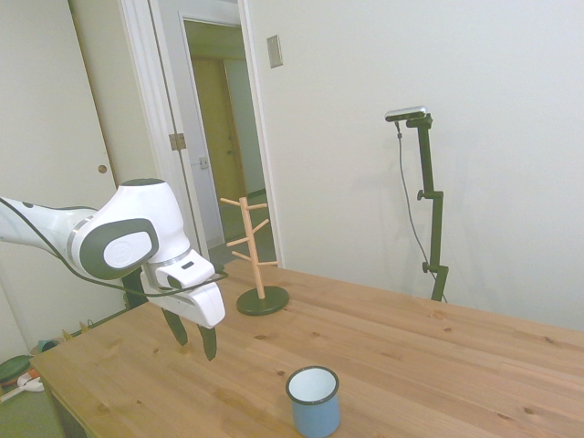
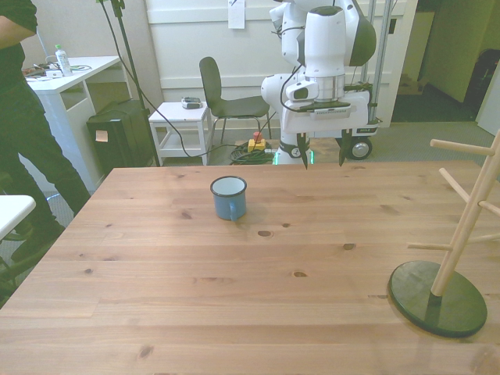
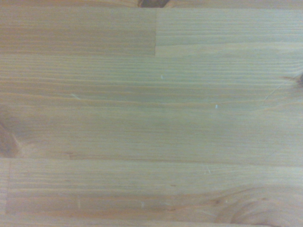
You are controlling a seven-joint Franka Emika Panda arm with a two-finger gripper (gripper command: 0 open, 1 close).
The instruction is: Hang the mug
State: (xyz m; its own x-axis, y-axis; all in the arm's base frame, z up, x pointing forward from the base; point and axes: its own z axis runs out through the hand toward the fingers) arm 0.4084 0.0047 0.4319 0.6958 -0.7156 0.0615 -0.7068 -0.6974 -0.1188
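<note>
On the wooden bench [image 2: 234, 297] the rack [image 2: 457, 234] with its pegs stands near the front view's right edge, well apart from everything else. The claw [image 2: 322, 160] hangs released and empty above bare wood. The mug [image 2: 229, 197] stands upright, mouth up, toward the front view's left of the claw, untouched, so 1 sideways reach comes first

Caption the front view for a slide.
Open gripper hovers above the table's far edge, blue mug upright toward the front view's left, wooden mug tree at the right.
</note>
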